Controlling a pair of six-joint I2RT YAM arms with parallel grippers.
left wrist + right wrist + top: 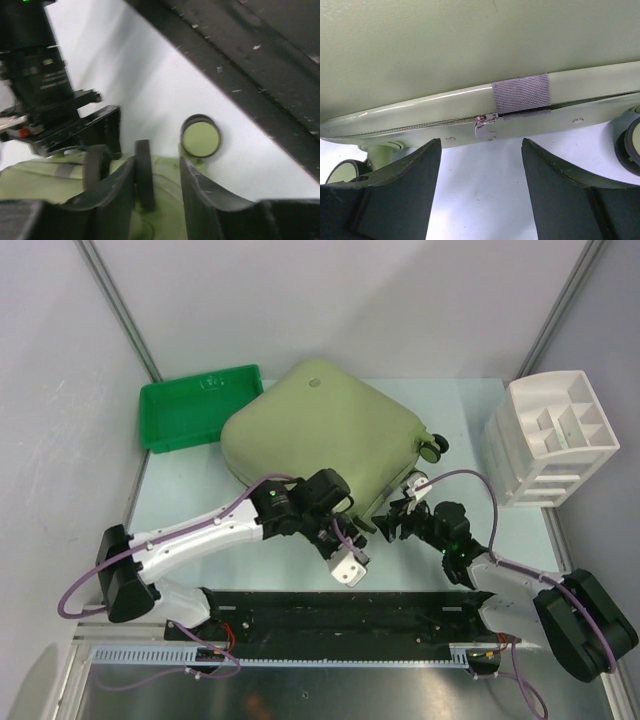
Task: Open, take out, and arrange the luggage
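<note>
Lying closed on the desk [180, 485], the luggage [320, 430] looks stiff, bulky and slick-shelled. Left wrist: the left pincer [159, 172] sits narrow astride a dark wheel [144, 162]; whether it clamps I cannot tell. Right wrist: the right pincer [480, 145] gapes wide before the zipper pull [482, 121], probably the best handhold.

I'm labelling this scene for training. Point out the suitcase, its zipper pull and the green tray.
suitcase [320, 430]: top view, middle of its shell.
zipper pull [483, 121]: right wrist view, on the metal tab.
green tray [190, 412]: top view, on its bare floor.
</note>
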